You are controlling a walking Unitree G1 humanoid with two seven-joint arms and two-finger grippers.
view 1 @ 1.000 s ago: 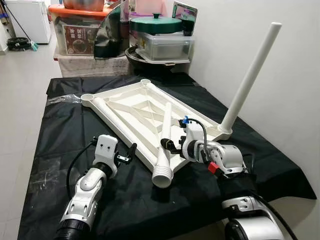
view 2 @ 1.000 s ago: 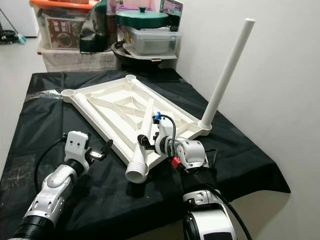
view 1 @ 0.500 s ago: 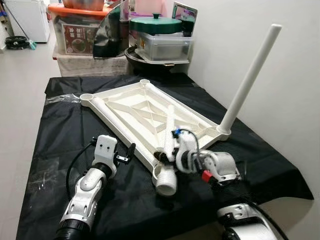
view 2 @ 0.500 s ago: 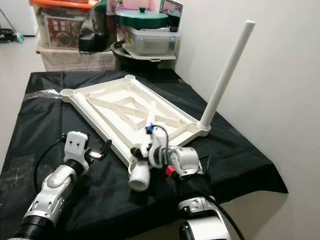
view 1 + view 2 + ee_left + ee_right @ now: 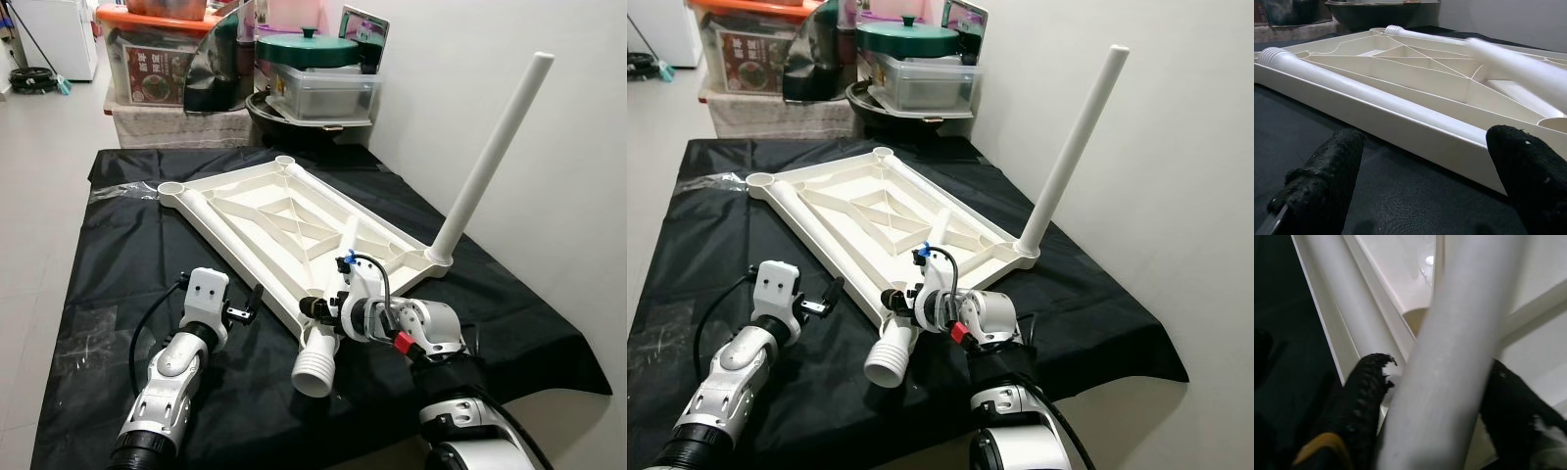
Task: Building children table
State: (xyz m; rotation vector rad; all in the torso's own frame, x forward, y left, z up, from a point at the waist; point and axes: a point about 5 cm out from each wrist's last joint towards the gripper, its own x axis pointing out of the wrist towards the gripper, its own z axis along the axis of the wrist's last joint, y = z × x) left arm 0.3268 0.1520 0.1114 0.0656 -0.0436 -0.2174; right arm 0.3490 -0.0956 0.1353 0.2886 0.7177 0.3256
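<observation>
A white tabletop [image 5: 284, 220] lies upside down, ribs upward, on the black cloth [image 5: 118, 255] that covers the desk, running from the far left of the desk toward the near right. One leg [image 5: 487, 162] stands screwed into the socket at the tabletop's right corner, close to the desk's right edge, and leans slightly to the right beside the wall [image 5: 549, 147]. A second leg [image 5: 1376, 95] lies loose inside the tabletop along its left rim. The right tool [image 5: 331, 306] is clamped on a third leg [image 5: 328, 328] near the tabletop's near corner; this leg lies tilted across the rim, its threaded end [image 5: 314, 370] overhanging the cloth toward the desk's near edge and its other end raised above the ribs. The right wrist view shows one black finger [image 5: 1359, 396] on each side of that leg, pressed against it. The left tool [image 5: 247, 305] rests just above the cloth near the tabletop's left rim, its fingers [image 5: 1322, 181] spread apart and holding nothing. Behind the desk's far edge stand stacked containers, among them a green lid [image 5: 309, 47] on a clear box [image 5: 323, 93].
</observation>
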